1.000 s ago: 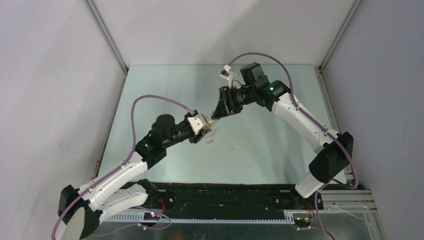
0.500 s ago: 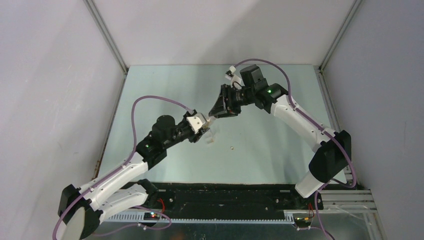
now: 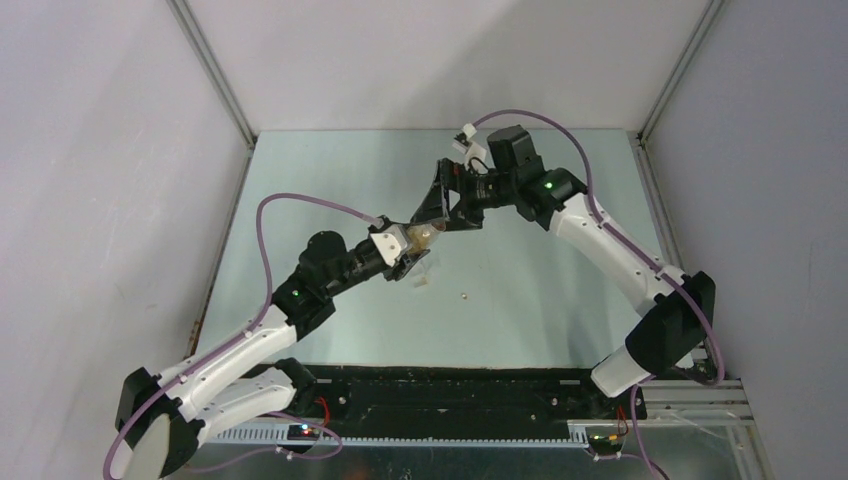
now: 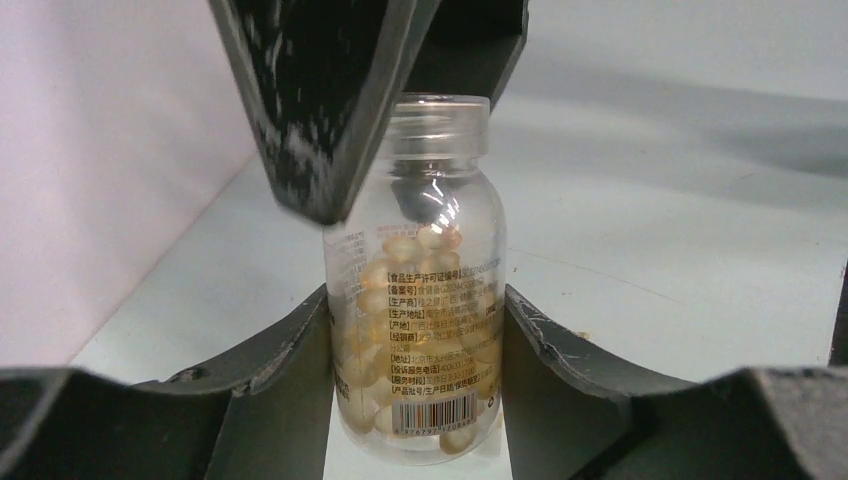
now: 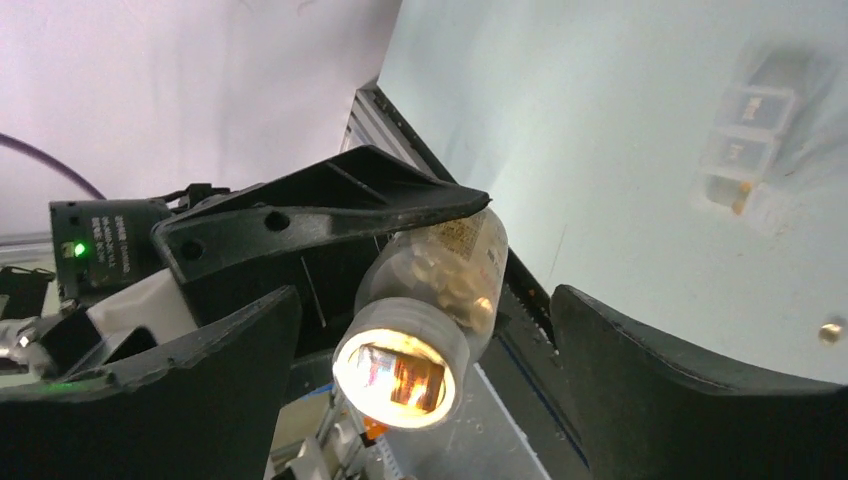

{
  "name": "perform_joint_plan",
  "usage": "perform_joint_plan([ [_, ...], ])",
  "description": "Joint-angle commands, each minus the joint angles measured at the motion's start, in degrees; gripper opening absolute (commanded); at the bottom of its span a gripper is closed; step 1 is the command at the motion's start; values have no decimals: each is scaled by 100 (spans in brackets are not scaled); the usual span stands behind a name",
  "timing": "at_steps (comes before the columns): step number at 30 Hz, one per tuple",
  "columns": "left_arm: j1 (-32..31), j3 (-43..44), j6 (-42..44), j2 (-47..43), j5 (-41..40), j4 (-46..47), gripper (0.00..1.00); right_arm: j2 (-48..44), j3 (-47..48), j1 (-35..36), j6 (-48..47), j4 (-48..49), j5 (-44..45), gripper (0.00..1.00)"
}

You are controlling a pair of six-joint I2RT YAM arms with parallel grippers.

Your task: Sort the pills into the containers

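Gripping a small clear plastic bottle (image 4: pixel 425 250) of tan pellets by its body, the left gripper (image 3: pixel 418 245) holds it above the pale green table (image 3: pixel 550 260). The right gripper (image 5: pixel 420 310) is spread wide and empty, straddling the bottle's mouth. A white translucent compartmented pill box (image 5: pixel 748 135) lies just nearer, with a tiny tan pill (image 3: pixel 463 295) loose to its right.

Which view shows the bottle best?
Left wrist: the bottle stands upright and large, held by the left gripper, with its label and the pills inside clear to see. Right wrist sees the bottle end-on, mostly its mouth. Top external shows only a tiny shape at the left gripper's tip.
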Motion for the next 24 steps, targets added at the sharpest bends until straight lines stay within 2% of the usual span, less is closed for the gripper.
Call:
perform_joint_plan([
  [1, -28, 76, -202, -120, 165, 338, 0, -497, 270, -205, -617, 39, -69, 99],
  [8, -29, 135, -315, -131, 264, 290, 0, -954, 225, -506, -1675, -207, -212, 99],
  [17, -32, 542, -47, 71, 852, -483, 0, -1037, 400, -257, -3587, -1117, -183, 94],
  [20, -31, 582, 3, 93, 1049, -585, 0, -908, 668, -133, -4075, -1757, -102, 95],
  [24, -30, 626, 38, 116, 1175, -645, 0, -808, 781, 107, -4384, -2067, 15, 96],
])
